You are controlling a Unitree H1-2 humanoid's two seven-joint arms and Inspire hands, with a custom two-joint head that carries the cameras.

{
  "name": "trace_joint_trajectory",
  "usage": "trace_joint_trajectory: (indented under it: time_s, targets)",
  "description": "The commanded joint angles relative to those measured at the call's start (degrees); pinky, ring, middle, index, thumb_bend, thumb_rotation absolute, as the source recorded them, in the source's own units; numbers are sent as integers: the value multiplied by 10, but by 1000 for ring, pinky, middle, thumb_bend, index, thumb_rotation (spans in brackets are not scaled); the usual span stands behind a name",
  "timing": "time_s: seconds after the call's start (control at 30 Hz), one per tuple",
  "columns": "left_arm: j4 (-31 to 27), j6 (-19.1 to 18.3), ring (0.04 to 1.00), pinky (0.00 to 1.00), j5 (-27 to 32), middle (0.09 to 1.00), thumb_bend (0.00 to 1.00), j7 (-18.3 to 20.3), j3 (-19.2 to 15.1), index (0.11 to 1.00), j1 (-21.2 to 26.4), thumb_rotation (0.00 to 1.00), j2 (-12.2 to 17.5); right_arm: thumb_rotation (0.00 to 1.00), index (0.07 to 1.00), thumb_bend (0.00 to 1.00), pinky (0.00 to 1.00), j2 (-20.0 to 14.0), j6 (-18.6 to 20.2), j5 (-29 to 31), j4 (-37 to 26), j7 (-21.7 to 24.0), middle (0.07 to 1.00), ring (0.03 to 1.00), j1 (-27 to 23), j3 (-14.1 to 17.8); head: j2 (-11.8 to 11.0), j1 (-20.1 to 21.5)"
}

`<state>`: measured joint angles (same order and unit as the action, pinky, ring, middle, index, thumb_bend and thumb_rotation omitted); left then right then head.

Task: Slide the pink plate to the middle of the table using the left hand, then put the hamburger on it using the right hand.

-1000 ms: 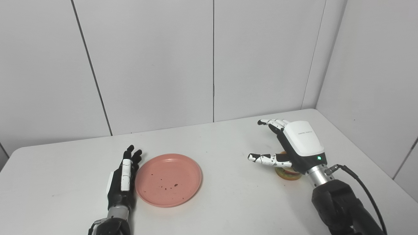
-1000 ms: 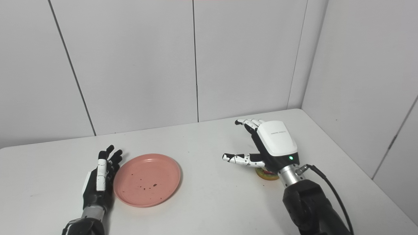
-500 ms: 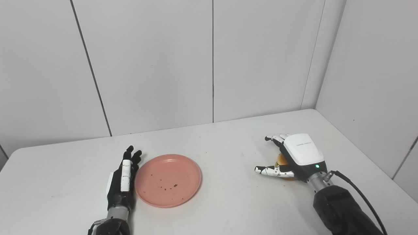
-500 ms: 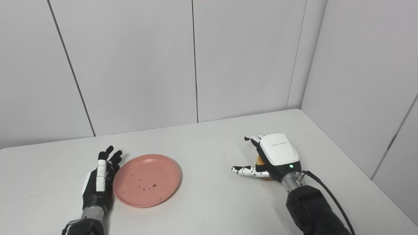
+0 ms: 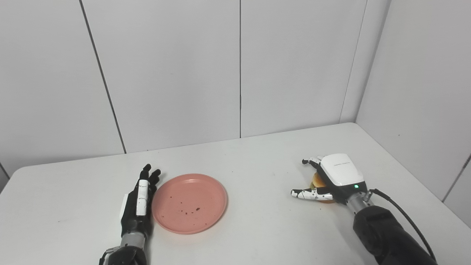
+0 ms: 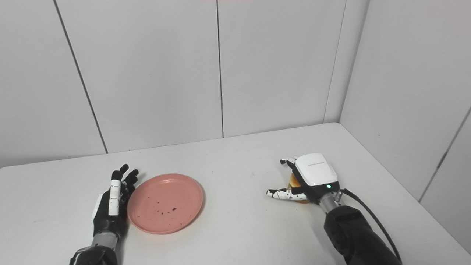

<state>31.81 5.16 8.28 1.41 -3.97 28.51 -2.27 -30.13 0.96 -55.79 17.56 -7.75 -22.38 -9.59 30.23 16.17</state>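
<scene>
White table fills the lower half of frame, grey panelled walls behind. Pink plate sits lower left of centre, flat on the table, with small dark crumbs on its inner surface. Left hand at lower left, edge-on, fingers straight and apart, holding nothing; it lies right against the plate's left rim, contact looks likely but hard to confirm. Right hand at lower right, white back facing up, palm down over the hamburger, which sits on the table and shows only as a tan-orange patch under the palm. Fingers curl over the far side of the burger, thumb sticks out toward frame left, low by the table. Cannot tell if the fingers are actually clamped on the burger or just draped around it. Plate and burger well apart. Black cable runs along the right forearm toward the bottom right corner.
</scene>
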Motion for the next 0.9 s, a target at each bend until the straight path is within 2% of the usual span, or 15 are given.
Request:
trace_joint_trajectory:
  time_s: [0.0,0.4,0.53,0.73,0.87]
  targets:
    - [-7,-10,941,1000,-4,890,943,4,5,925,9,928,1,956,733,739,601,-12,-12,7,1,-26,747,714,-29,-2,2,-3]
    - [-17,-22,952,1000,-1,894,948,6,5,929,3,914,-1,927,710,705,579,-11,-13,15,48,-59,733,689,-42,-38,5,-9]
    - [-21,-26,953,1000,-2,896,949,5,6,930,2,923,-1,937,716,705,598,-9,-5,24,54,-51,737,694,-41,-41,6,-10]
    - [-23,-27,951,1000,0,892,959,8,6,928,0,914,-2,881,708,684,549,-7,-10,37,74,-64,718,672,-37,-44,9,-11]
    - [-26,-30,945,1000,3,892,956,7,4,925,-1,909,-3,875,638,684,537,-6,-7,52,98,-68,694,649,-41,-44,10,-12]
